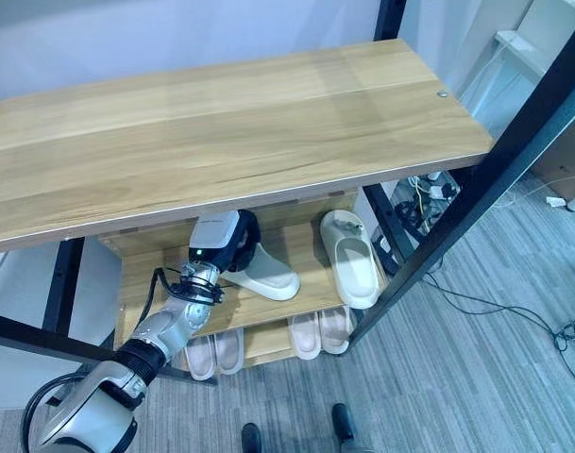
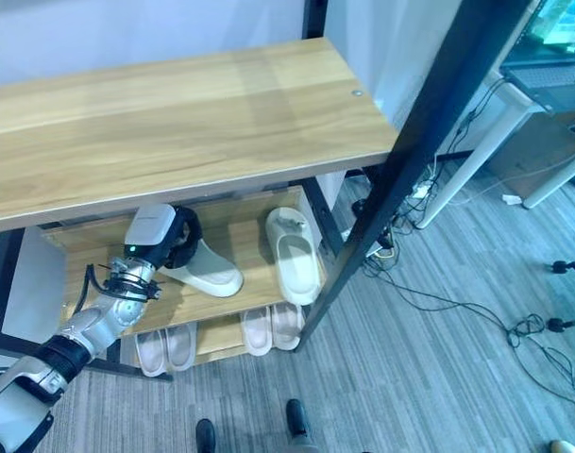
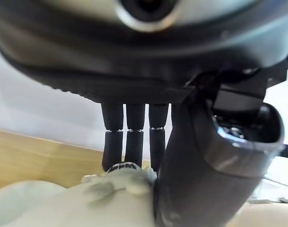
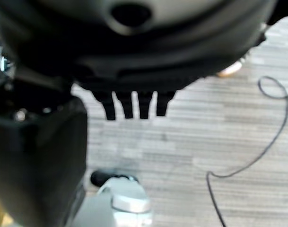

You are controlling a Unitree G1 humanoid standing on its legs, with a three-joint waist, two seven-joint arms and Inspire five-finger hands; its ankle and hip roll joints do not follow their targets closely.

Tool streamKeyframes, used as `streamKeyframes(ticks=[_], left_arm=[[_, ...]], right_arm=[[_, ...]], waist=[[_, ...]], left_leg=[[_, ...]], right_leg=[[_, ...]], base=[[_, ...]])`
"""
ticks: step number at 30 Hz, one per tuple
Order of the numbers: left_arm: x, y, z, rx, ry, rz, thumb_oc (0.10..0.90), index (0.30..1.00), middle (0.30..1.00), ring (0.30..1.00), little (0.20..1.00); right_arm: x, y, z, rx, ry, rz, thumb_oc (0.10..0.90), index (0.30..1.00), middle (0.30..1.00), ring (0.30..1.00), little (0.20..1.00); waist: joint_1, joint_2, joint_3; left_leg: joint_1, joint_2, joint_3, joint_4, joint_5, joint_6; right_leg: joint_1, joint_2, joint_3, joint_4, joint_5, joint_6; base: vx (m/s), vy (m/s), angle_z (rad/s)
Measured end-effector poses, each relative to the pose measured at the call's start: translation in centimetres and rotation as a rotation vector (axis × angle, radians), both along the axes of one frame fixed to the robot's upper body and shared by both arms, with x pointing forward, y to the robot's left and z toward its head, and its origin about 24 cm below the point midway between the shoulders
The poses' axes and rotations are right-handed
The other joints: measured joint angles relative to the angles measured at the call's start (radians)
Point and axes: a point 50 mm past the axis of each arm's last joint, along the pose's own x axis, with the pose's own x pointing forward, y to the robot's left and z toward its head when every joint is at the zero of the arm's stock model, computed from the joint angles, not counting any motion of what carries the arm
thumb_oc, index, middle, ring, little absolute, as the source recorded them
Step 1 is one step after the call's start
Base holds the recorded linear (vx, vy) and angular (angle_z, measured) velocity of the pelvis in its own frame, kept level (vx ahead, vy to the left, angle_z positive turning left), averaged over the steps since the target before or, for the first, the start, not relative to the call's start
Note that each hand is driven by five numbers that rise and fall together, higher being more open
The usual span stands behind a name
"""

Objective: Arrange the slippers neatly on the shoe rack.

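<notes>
Left hand clamped on white slipper, middle shelf. Mate at 3 o'clock. Next: align parallel beside mate. Right hand idle, fingers relaxed.

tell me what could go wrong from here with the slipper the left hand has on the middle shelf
The left hand grips the white slipper by one end, close under the top shelf, so lifting could knock the hand against the board. The held slipper lies skewed, its heel angled toward the other white slipper; sliding it could push that one off the shelf's front edge.
</notes>
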Motion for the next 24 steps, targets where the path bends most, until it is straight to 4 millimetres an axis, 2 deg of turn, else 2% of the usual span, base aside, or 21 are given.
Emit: streamKeyframes(ticks=[5,13,20,24], left_arm=[[-1.5,-1.0,-0.5,0.015,0.012,-0.104,0.4,0.3,0.3,0.3,0.3],[-2.7,-2.5,-1.5,0.116,0.028,-0.229,0.4,0.3,0.3,0.3,0.3],[-2.3,-3.5,-1.1,0.126,0.006,-0.264,0.4,0.3,0.3,0.3,0.3],[-1.0,-5.3,0.1,0.15,-0.045,-0.298,0.4,0.3,0.3,0.3,0.3]], right_arm=[[0.3,0.4,-0.1,0.012,-0.013,0.001,0.8,0.9,0.9,0.9,0.9],[0.4,0.4,0.0,0.013,-0.02,0.002,0.8,0.9,0.9,0.9,0.9],[0.0,0.3,-0.1,0.007,0.006,-0.002,0.8,0.9,0.9,0.9,0.9],[0.3,0.3,-0.1,0.007,-0.002,0.004,0.8,0.9,0.9,0.9,0.9]], waist=[[-0.005,-0.019,0.018],[0.006,0.001,0.036],[0.007,0.003,0.037],[0.004,-0.001,0.037]], left_leg=[[0.031,-0.001,0.002,0.0,-0.002,0.003],[0.057,-0.002,0.001,-0.005,-0.006,0.002],[0.043,-0.002,0.001,-0.005,-0.003,0.003],[0.024,-0.004,0.002,-0.001,-0.004,0.005]], right_leg=[[0.029,0.0,-0.002,0.0,0.0,0.0],[0.057,-0.003,-0.003,-0.007,-0.008,0.011],[0.042,-0.003,-0.002,-0.007,-0.006,0.009],[0.022,-0.004,-0.001,0.0,0.003,0.003]], base=[[0.01,0.043,-0.02],[0.0,0.02,0.01],[0.0,0.0,0.0],[0.0,0.0,0.0]])
